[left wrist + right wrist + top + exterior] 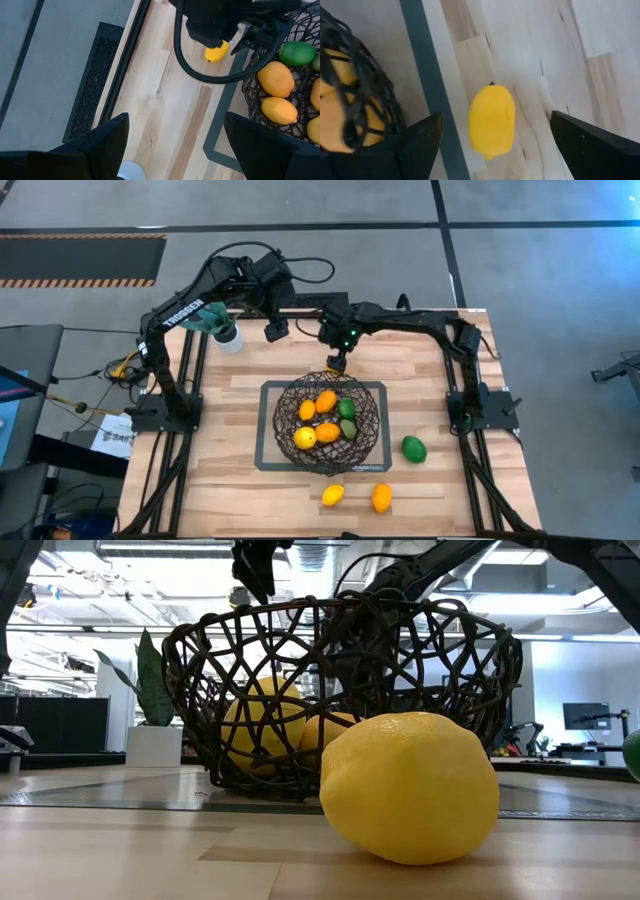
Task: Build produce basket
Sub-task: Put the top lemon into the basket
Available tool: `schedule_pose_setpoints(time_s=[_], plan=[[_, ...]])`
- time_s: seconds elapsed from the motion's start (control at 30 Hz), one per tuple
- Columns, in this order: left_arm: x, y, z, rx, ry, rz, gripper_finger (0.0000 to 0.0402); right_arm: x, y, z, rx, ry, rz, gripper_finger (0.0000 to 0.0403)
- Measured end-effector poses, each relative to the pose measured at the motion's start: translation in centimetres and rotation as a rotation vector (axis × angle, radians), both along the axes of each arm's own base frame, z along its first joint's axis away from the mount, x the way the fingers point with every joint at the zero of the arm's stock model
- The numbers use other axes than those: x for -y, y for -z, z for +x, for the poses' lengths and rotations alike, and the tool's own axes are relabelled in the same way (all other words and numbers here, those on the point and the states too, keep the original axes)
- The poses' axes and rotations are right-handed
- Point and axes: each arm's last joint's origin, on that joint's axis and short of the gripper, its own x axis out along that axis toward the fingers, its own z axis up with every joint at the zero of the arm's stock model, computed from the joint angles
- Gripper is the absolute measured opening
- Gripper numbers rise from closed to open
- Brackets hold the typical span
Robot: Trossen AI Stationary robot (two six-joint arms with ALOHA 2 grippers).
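Right gripper [338,364], fingers apart and empty, hovers at the basket [368,438] rim above a lemon [492,120]: light, smooth, likely rolling; grip its middle.

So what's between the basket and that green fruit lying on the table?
Only the mat's grey edge and bare tabletop, as the high view shows.

My right gripper [338,363] hangs over the far rim of the basket [290,392], fingers spread wide with nothing between them. My left gripper [273,330] waits beyond the basket's far-left side, arm bent high, its fingers also parted and empty.
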Motion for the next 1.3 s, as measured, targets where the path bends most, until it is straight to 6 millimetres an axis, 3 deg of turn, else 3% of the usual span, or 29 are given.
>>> schedule_pose_setpoints(time_s=[0.43,0.57,0.7,1.3], plan=[[0.0,0.0,0.0,-0.001,0.002,0.001,0.0311,0.1,0.4,-0.5,-0.049,-0.019,0.013,0.0367],[-0.3,-0.2,0.2,-0.070,0.204,0.162,0.0311,-0.3,0.4,-0.2,-0.039,-0.030,0.009,0.0353],[-0.5,-0.4,0.4,-0.092,0.285,0.237,0.0311,-0.5,0.4,-0.1,-0.038,-0.036,0.009,0.0345],[-0.5,-0.4,0.4,-0.062,0.209,0.204,0.0311,-0.9,0.3,0.2,-0.023,-0.050,0.005,0.0336]])
